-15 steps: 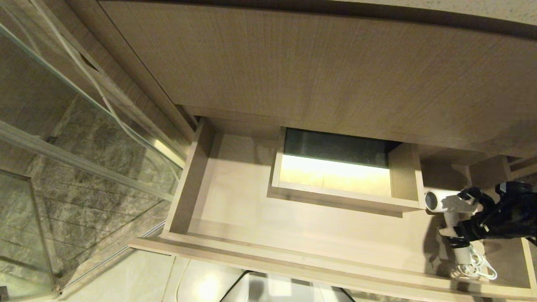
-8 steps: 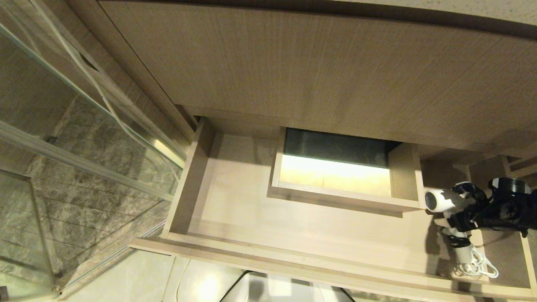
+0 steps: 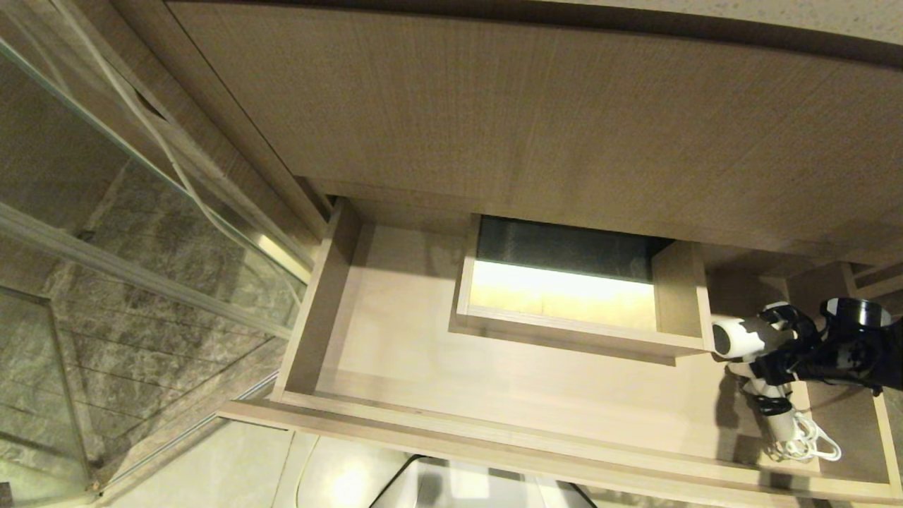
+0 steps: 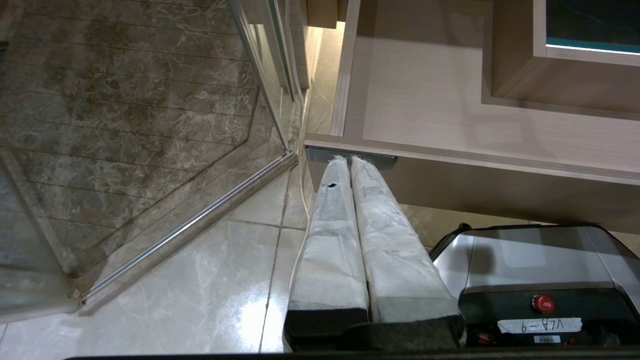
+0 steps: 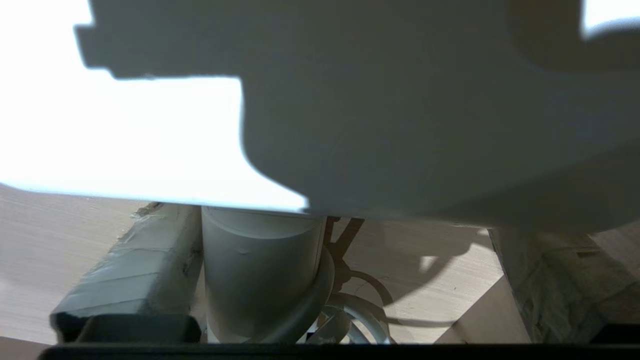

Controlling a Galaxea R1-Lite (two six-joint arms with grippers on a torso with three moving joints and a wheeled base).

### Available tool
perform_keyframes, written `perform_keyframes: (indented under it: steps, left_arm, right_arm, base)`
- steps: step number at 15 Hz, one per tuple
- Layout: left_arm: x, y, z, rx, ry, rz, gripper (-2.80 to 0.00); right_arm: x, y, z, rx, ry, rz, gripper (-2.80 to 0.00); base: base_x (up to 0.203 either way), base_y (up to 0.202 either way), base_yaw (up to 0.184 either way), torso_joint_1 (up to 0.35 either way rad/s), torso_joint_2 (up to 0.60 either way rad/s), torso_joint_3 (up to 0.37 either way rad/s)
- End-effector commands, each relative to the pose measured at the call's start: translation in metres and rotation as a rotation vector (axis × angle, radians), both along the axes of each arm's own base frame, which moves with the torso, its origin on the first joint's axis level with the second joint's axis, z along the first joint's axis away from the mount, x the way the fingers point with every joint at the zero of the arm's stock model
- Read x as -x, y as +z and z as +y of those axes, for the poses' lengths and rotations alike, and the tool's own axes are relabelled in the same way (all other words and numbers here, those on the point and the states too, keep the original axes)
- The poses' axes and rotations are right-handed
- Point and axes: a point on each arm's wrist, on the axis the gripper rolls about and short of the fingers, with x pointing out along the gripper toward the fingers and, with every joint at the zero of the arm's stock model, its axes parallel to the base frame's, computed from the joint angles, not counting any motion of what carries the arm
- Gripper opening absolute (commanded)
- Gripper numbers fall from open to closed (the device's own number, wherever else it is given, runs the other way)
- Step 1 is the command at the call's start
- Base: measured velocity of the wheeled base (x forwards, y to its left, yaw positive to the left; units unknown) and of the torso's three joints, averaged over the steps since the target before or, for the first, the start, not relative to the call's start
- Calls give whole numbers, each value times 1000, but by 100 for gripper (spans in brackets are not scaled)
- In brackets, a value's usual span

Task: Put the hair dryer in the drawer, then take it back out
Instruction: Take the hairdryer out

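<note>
The drawer (image 3: 458, 429) stands pulled out, pale wood with a box-shaped cut-out (image 3: 681, 296) at its middle back. The white hair dryer (image 3: 734, 336) lies at its right end, barrel toward the cut-out, its handle toward the front and the bundled cord (image 3: 811, 444) at the front corner. My right gripper (image 3: 769, 363) reaches in from the right and straddles the handle (image 5: 260, 275), open: one finger (image 5: 125, 280) lies against it and the other (image 5: 550, 280) stands well apart. My left gripper (image 4: 350, 161) hangs shut and empty below the drawer front (image 4: 500, 187).
A tall wood-grain panel (image 3: 529, 120) rises behind the drawer. A glass shower partition (image 3: 141, 233) with a metal rail stands to the left over a stone floor. My base (image 4: 540, 265) sits on glossy tiles (image 4: 175, 280) beneath the drawer.
My right gripper has shifted slightly along the handle toward the barrel and the back of the drawer. The hair dryer and its cord have nudged a little.
</note>
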Motion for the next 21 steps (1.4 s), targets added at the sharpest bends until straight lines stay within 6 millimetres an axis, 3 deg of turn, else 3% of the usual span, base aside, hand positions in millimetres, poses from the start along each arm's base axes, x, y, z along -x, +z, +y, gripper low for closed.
perform_keyframes:
  steps: [1, 3, 9, 17, 21]
  left_arm:
    - [0, 0, 0, 0, 0, 1, -280]
    - [0, 0, 0, 0, 0, 1, -280]
    - [0, 0, 0, 0, 0, 1, -280]
    - [0, 0, 0, 0, 0, 1, -280]
    - [0, 0, 0, 0, 0, 1, -280]
  right_arm:
    - [0, 0, 0, 5, 2, 3, -280]
    - [1, 3, 1, 5, 1, 6, -280]
    - [6, 49, 3, 34, 4, -43, -280]
    - [31, 95, 18, 51, 4, -74, -280]
    - [40, 108, 23, 51, 2, -75, -280]
  base:
    - [0, 0, 0, 0, 0, 0]
    - [0, 0, 0, 0, 0, 0]
    - [0, 0, 0, 0, 0, 0]
    - [0, 0, 0, 0, 0, 0]
    - [0, 0, 0, 0, 0, 0]
